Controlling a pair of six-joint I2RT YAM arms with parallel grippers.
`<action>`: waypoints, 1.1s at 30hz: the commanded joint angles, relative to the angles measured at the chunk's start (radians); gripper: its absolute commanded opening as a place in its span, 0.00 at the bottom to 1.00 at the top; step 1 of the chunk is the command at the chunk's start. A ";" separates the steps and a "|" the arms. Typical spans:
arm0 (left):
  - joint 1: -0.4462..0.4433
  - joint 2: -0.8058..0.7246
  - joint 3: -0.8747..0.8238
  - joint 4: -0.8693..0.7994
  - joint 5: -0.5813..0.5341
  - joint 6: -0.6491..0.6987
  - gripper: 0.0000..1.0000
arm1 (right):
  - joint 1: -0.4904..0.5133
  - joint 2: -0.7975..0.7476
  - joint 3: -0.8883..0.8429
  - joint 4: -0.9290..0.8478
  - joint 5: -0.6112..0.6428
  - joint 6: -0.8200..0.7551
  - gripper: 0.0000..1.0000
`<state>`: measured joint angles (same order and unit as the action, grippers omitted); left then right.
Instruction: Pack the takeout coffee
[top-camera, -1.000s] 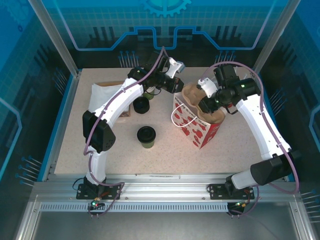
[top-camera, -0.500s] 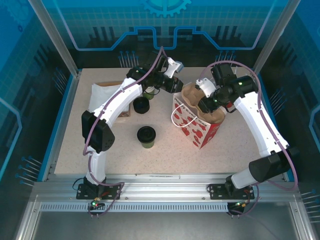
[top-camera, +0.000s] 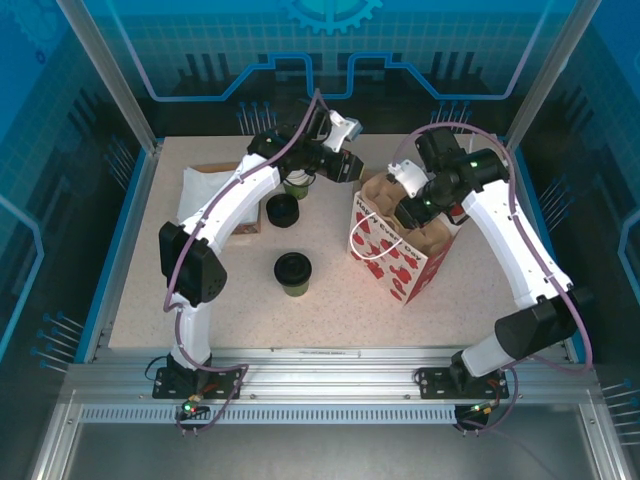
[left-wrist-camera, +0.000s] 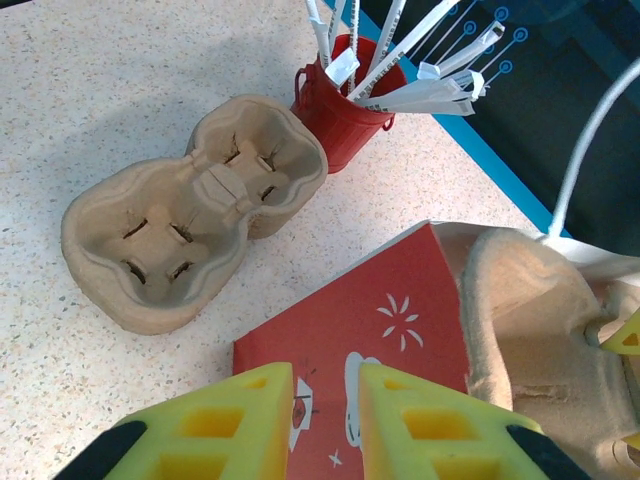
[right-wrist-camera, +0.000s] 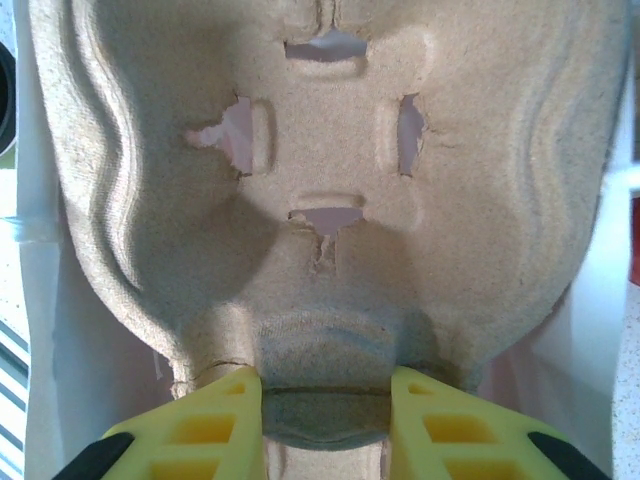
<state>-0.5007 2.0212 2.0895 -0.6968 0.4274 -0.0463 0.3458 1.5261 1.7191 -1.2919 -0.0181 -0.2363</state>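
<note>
The takeout coffee (top-camera: 292, 272) stands upright with its black lid on, alone on the tabletop (top-camera: 200, 310), near the middle and a little left. It is well apart from both grippers and left of the gift bag (top-camera: 400, 265), outside it. Farther back sit a pile of black lids (top-camera: 283, 209) and, just beyond it, a stack of green cups (top-camera: 297, 186). The red-and-white gift bag stands open, right of centre, with 1 pulp carrier (top-camera: 380, 186) poking out of its mouth.

The tabletop is pale and speckled, edged in blue, and fenced by an aluminium frame with blue see-through panels all round. The left wrist view takes in a second pulp carrier (left-wrist-camera: 190, 240) lying on the surface, touching a red bucket (left-wrist-camera: 340, 120) of paper-wrapped sticks by the blue edge.

The left arm (top-camera: 235, 205) bends at its elbow on the near left and reaches far and right. We see the left gripper (top-camera: 345, 168) above the bag's far-left corner, its jaws a narrow gap apart with nothing between them. The right arm (top-camera: 520, 260) arcs from the near right up and back toward the centre. The right gripper (top-camera: 408, 205) tips down into the bag's mouth, and its wrist view shows its jaws clamped on the carrier's narrow middle.
</note>
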 joint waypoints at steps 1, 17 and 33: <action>0.008 -0.036 -0.012 0.017 0.021 0.000 0.26 | 0.020 0.018 0.043 -0.051 0.024 0.000 0.29; 0.012 -0.192 -0.169 0.042 0.081 0.000 0.46 | 0.019 -0.003 0.020 -0.037 0.018 0.010 0.29; 0.012 -0.139 -0.150 -0.075 0.137 0.054 0.46 | 0.016 -0.007 0.018 -0.027 0.010 0.006 0.29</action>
<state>-0.4992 1.8503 1.9057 -0.7303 0.5282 -0.0181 0.3553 1.5421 1.7355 -1.3087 0.0071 -0.2321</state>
